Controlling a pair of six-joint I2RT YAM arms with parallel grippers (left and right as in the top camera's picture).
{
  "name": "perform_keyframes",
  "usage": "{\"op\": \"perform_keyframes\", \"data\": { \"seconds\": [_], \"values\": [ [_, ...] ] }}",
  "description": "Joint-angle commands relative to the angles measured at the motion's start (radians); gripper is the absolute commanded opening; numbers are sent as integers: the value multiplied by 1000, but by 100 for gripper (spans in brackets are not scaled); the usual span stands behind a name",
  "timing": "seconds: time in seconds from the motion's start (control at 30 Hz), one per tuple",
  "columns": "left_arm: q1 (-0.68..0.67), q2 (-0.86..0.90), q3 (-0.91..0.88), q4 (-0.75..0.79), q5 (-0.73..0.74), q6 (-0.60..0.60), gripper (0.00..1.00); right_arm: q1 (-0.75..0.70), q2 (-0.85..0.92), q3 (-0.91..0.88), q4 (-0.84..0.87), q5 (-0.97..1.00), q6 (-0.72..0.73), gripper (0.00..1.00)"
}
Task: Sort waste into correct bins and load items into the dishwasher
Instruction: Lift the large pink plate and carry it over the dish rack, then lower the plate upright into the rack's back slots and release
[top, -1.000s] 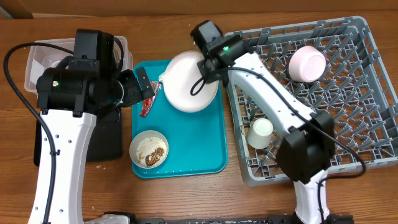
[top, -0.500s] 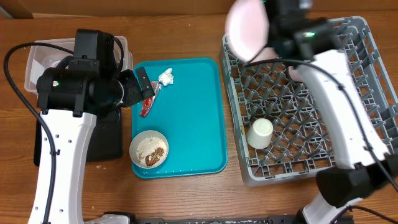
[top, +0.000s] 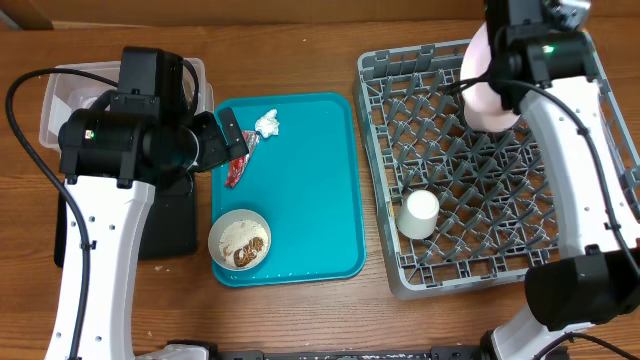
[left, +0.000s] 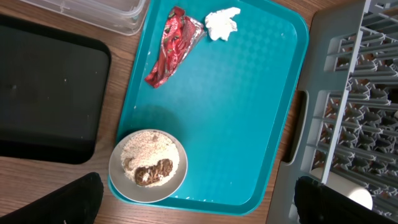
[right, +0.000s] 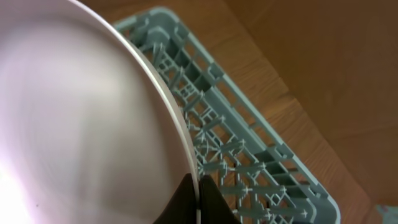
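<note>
Right pincer (right: 198, 198) clamped tight on plate (right: 81, 124) rim, plate on edge over rack (right: 249, 155). Best bet: lower edge-first between pegs (top: 450, 170), then let go.

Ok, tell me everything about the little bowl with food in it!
The small cream bowl is round, smooth and shallow, maybe ceramic or plastic. It stands upright on the teal tray, in its near left corner. Inside lie white rice-like food scraps with a brown clump. Nothing else touches it.
</note>
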Motion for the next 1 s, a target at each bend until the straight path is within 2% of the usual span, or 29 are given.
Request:
{"op": "perform_keyframes", "data": {
  "seconds": [0.0,0.13,0.43,0.97],
  "values": [
    [3,3,13,0,-11,-9,100,31,-8,-80,21,26,23,4],
    [3,3,13,0,-10,-9,100,54,-8,-163,39,90,58,4],
    [3,3,13,0,-10,-10,100,132,-8,-166,47,117,71,4],
    [3,3,13,0,-10,-9,100,137,-8,-167,95,153,71,4]
  ]
}}
